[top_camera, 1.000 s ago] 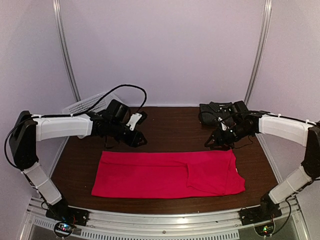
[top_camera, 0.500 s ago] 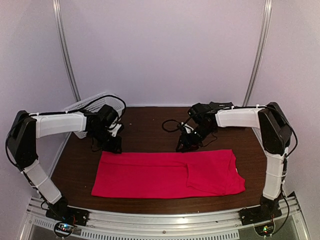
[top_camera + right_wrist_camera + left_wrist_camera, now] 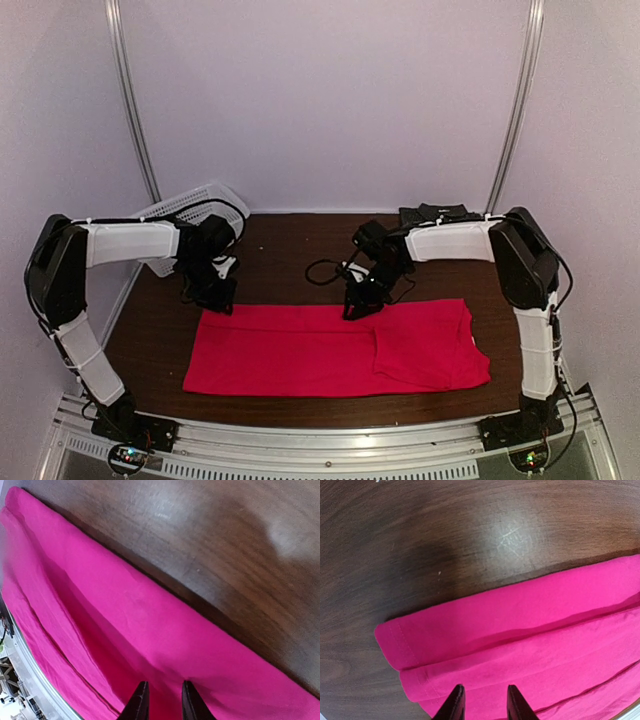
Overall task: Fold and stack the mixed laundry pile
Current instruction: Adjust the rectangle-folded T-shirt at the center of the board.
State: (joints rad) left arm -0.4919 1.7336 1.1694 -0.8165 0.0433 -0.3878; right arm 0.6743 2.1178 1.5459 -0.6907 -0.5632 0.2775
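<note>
The dark wooden table [image 3: 290, 245] carries the red-pink T-shirt [image 3: 320, 350], folded lengthwise into a long flat band that lies crosswise on the near half, neck end to the right and a flap laid over its right part. Beyond the T-shirt's far left corner, the white lattice basket [image 3: 185, 208] leans tilted against the wall. Beyond the T-shirt's right end, at the back of the table, the dark pinstriped shirt [image 3: 432, 214] sits as a small folded bundle, partly hidden by the right arm. The left gripper [image 3: 216, 300] points down at the T-shirt's far left corner; in its wrist view the fingers [image 3: 452, 707] stand a little apart over the stacked hemmed layers just inside that corner, with flat cloth showing between them and none gathered up. The right gripper [image 3: 358, 308] is at the T-shirt's far edge, about midway along it; its fingers [image 3: 140, 702] are likewise narrowly parted above smooth cloth, just inside that edge, holding nothing.
</note>
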